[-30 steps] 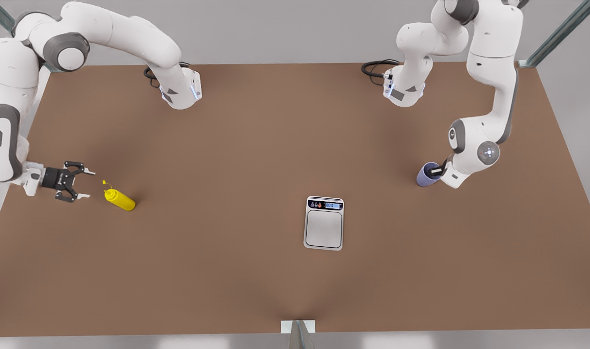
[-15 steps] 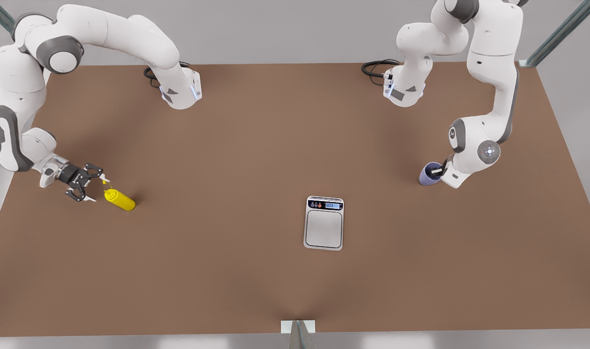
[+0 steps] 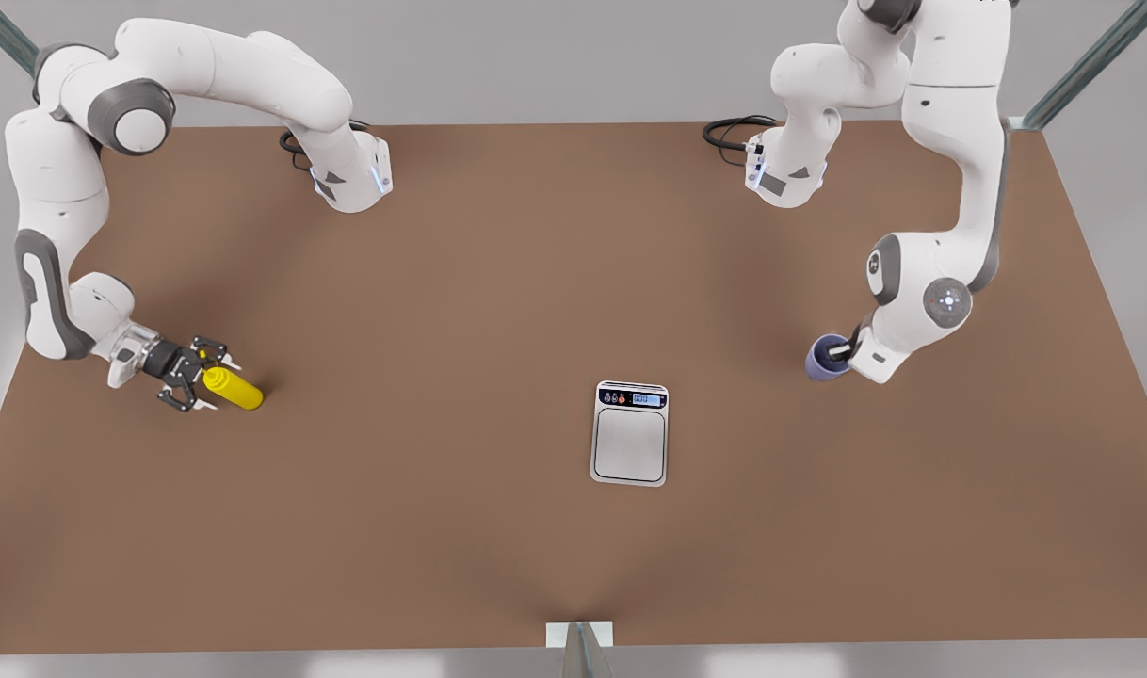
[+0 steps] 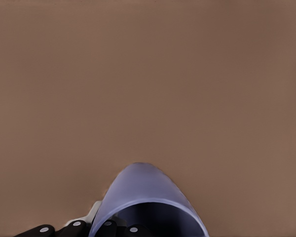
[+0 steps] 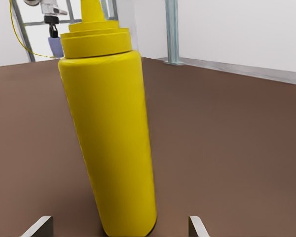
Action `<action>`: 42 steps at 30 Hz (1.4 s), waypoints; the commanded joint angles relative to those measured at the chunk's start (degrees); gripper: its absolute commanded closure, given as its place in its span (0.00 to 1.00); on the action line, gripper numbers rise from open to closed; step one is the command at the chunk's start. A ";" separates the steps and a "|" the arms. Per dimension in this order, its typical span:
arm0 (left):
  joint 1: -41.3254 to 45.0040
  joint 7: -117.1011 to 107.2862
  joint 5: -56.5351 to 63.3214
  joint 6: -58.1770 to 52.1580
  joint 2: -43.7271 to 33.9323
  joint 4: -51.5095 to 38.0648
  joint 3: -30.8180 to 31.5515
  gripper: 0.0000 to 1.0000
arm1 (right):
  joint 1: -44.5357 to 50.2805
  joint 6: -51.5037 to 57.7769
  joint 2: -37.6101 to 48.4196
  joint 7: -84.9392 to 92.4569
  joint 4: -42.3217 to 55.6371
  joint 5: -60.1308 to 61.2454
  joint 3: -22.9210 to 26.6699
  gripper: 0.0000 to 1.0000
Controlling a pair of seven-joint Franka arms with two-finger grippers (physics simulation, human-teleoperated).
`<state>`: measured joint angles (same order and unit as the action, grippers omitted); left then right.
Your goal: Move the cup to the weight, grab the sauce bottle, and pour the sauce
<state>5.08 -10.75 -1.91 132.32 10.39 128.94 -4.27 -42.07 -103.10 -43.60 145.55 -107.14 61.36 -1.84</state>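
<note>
Straddling the bottle [image 3: 234, 388] at table's [image 3: 442, 565] left, right gripper [image 3: 200, 375] fingers spread. Left gripper [image 3: 839, 353] pinches cup's [image 3: 824, 360] wall, far right of the scale [image 3: 630, 433].

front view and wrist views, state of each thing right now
cup: held above the table, off the scale, left gripper shut on its rim with one finger inside.
weight: flat on the table, plate bare, display lit.
sauce bottle: on the table between the fingers of the right gripper, not yet clamped.
right gripper: open around the bottle's lower body.
</note>
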 commanded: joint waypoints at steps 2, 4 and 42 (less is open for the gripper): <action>-0.07 -2.42 -5.29 -1.19 1.03 -2.20 0.92 0.79 | 1.19 0.00 0.00 0.00 0.27 0.60 0.00 0.00; 0.19 -8.66 -7.49 -1.19 3.84 -5.98 4.96 0.79 | 1.46 0.00 0.00 0.00 0.71 0.69 0.00 0.00; 21.99 -57.27 -6.79 3.47 30.56 -40.96 9.89 0.63 | 5.15 0.35 0.27 -0.88 1.32 1.48 -0.62 0.50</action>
<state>27.08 -68.04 -7.74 135.78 41.04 87.98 5.65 -36.92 -102.74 -43.25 144.04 -105.21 62.76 -2.45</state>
